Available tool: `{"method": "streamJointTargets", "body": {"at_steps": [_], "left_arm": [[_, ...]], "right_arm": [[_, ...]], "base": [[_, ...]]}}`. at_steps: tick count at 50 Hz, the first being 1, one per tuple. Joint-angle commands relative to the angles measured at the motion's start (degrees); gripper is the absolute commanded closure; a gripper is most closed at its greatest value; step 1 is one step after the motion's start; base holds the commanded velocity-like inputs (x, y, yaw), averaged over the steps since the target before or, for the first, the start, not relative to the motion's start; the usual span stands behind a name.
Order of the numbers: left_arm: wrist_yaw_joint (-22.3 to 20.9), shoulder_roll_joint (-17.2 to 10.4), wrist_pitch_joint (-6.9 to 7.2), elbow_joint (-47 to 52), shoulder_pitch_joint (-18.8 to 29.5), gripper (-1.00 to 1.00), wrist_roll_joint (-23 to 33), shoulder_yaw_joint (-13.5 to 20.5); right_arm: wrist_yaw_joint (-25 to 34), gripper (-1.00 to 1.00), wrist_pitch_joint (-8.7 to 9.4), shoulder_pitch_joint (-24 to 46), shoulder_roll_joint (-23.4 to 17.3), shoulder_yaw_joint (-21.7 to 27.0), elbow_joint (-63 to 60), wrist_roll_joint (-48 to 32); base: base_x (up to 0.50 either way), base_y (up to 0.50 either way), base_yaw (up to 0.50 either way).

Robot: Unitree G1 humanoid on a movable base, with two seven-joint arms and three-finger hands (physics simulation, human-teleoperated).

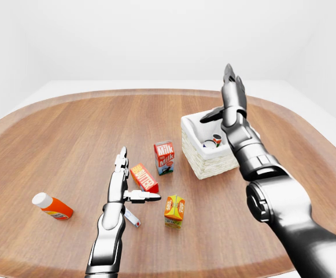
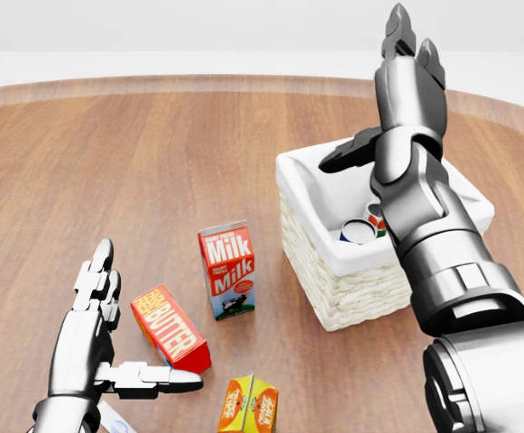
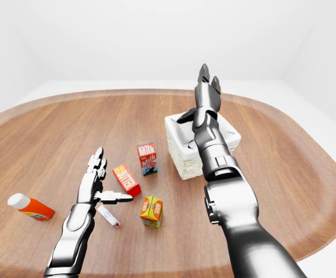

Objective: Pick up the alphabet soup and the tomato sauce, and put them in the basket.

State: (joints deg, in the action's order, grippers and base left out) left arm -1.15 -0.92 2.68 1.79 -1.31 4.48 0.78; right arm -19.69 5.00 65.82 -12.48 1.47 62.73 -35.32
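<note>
Wood-grained oval tabletop (image 2: 153,162) spreads under us. Our right hand (image 2: 404,99) hangs open above the white-lined wicker basket (image 2: 334,289), where one round can (image 2: 365,225) lies directly below it. We can spot a second can; our open left hand (image 2: 95,343) hovers beside the red butter box (image 2: 170,327).

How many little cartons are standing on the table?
2. The milk carton stands just left of the basket in the head view. The orange juice carton stands nearer the bottom edge. The arm may hide others.
</note>
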Motion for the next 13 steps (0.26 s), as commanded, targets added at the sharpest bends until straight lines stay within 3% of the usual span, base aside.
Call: {"method": "streamJointTargets", "body": {"at_steps": [1,6,13], "left_arm": [[-0.6,0.0,-0.75,-0.4,0.2,-1.0,-1.0,0.1],[-0.6,0.0,-0.7,0.0,0.1,-1.0,-1.0,0.2],[0.1,0.1,-0.34,1.7,0.0,-1.0,-1.3,0.7]], "right_arm": [[4.4,-1.0,0.0,-3.5,0.0,0.1,-13.1,1.0],[9.0,-1.0,0.0,-7.6,0.3,0.6,-26.8,0.5],[11.9,-1.0,0.0,-11.5,0.8,1.0,-36.7,-0.1]], "base": [[0.0,0.0,0.0],[0.0,0.0,0.0],[0.0,0.0,0.0]]}}
